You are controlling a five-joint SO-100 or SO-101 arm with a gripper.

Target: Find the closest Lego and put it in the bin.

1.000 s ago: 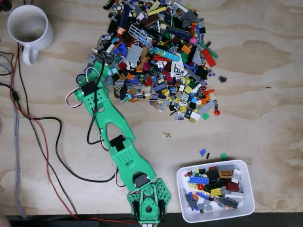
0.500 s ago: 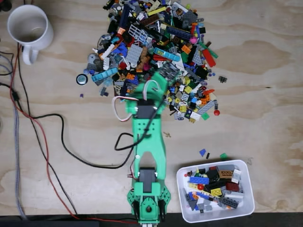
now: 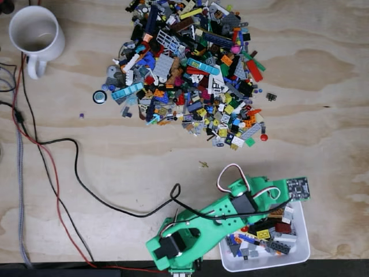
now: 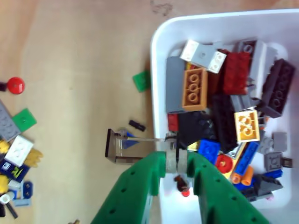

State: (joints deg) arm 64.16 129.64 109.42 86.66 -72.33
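Half a second ago the green arm point(image 3: 213, 222) reached up into the Lego pile point(image 3: 193, 69); now it has swung down and to the right in the fixed view, so that its forearm lies across the upper left corner of the bin point(image 3: 300, 245), with a small circuit board point(image 3: 298, 188) at its far end just above the bin's top rim.

That bin is a shallow white plastic tub, rectangular with rounded corners and a thick rim, at the lower right of the plywood table point(image 3: 323, 115) and well apart from the pile. It holds a loose heap of bricks in black, grey, dark red, blue, yellow and tan.

In the wrist view the gripper point(image 4: 176, 161) hangs over the bin's near rim point(image 4: 156, 93), its two green fingers point(image 4: 147, 179) drawn together on a clear transparent piece point(image 4: 122, 147); most of that piece juts out over the bare table outside the bin. Just beyond the rim a small green tile point(image 4: 140, 80) and a tiny black piece point(image 4: 137, 125) lie on the wood. Inside, a tan two-by-four brick point(image 4: 195, 88) lies beside a dark red brick point(image 4: 236, 72) and a yellow brick point(image 4: 246, 126).

A white mug point(image 3: 36, 33) stands at the table's upper left corner, and black and red cables point(image 3: 55, 173) trail down the left side.
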